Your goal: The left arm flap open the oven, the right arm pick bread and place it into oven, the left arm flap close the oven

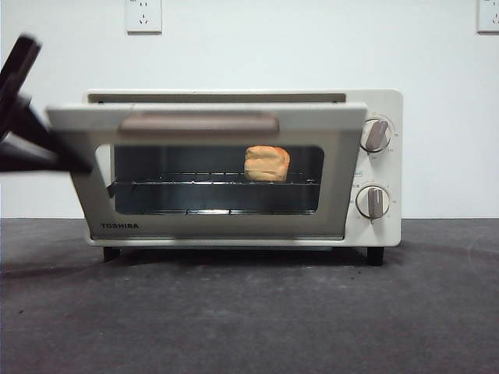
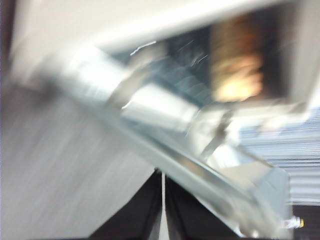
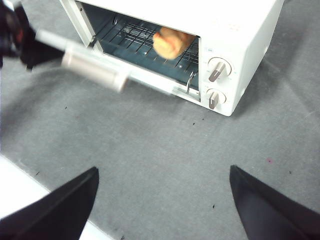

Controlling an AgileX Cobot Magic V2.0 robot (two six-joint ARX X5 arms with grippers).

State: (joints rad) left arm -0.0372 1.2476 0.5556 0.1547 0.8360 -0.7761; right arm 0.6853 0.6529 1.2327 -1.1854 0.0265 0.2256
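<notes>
Bread (image 1: 267, 163) sat on the oven (image 1: 380, 164) rack, door half up. Left gripper (image 2: 162, 210), pinched narrow and empty, nudged it shut; right gripper (image 3: 162, 200) hung wide, clear.

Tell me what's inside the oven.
The oven holds the bread on a wire rack, toward the knob side. The half-shut door covers the cavity's top from the front, but its window still shows the bread and rack.

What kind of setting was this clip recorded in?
Probably a lab test bench, not a kitchen: a lone oven holding bread on a bare gray tabletop, against a plain white wall with a socket.
</notes>
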